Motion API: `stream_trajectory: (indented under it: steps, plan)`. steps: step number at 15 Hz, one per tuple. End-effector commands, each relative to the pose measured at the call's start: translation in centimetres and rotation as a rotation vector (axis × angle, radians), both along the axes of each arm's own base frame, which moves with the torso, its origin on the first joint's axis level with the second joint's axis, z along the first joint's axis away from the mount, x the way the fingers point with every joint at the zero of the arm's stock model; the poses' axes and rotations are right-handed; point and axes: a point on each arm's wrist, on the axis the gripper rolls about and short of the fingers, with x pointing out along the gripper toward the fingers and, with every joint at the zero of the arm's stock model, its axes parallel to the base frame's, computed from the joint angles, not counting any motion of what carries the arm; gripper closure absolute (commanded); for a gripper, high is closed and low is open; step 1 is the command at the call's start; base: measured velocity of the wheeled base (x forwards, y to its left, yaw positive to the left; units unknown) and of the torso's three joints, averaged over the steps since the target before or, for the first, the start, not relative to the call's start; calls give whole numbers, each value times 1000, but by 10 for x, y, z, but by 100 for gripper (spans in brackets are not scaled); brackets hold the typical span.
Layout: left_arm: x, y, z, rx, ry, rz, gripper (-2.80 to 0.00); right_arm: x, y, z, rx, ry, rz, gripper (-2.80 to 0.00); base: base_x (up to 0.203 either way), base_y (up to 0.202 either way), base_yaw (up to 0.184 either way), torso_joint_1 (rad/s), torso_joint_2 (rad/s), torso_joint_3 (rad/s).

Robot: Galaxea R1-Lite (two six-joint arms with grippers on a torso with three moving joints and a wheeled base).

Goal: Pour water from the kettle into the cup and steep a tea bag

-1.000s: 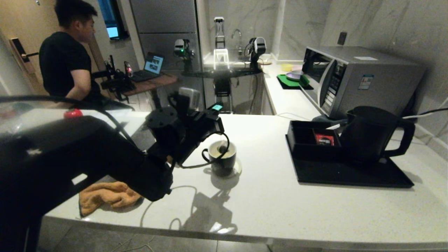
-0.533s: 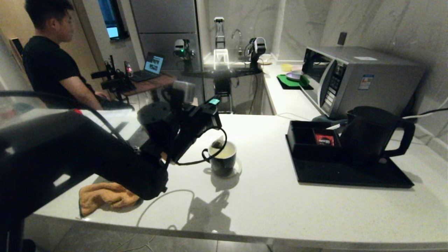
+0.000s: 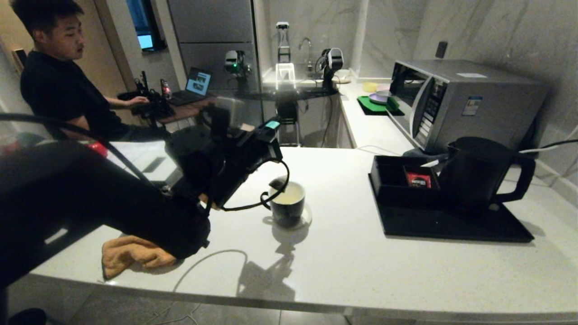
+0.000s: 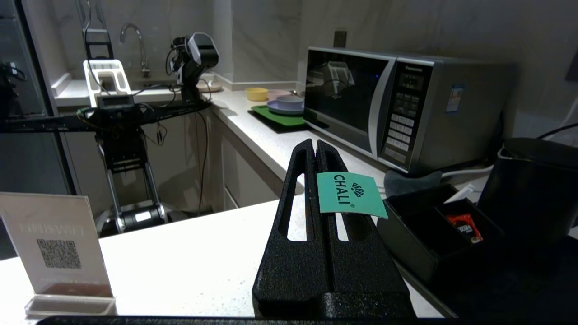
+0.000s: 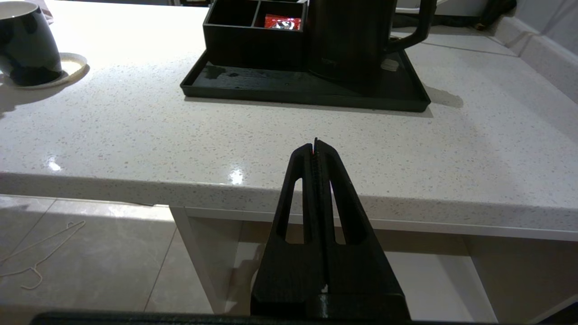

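Tea bag hangs at the cup's far-left rim, over the water | left gripper above and left of it, pinching its teal CHALI tag | kettle far right on tray | right gripper closed, empty, near the counter edge.

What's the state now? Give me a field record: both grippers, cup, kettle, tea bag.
left gripper: shut on the tea bag tag, above the cup
right gripper: shut, empty, off the counter's front edge
cup: upright on a saucer, holds water
tea bag: hangs at the cup's rim
kettle: upright on the black tray, no gripper on it
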Motion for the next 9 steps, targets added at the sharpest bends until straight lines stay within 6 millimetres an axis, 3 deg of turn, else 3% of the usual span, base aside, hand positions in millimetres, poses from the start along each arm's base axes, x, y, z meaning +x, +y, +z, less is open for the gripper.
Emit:
stream_trajectory:
  steps: [1,9]
  plan:
    - [-2,1,4,-8,-12,0,0,0,0,0,0,0,-1,0,0,0,0,0,0,0]
    - [5,25,13,8,-47,73,0,0,0,0,0,0,0,0,0,0,0,0,0,0]
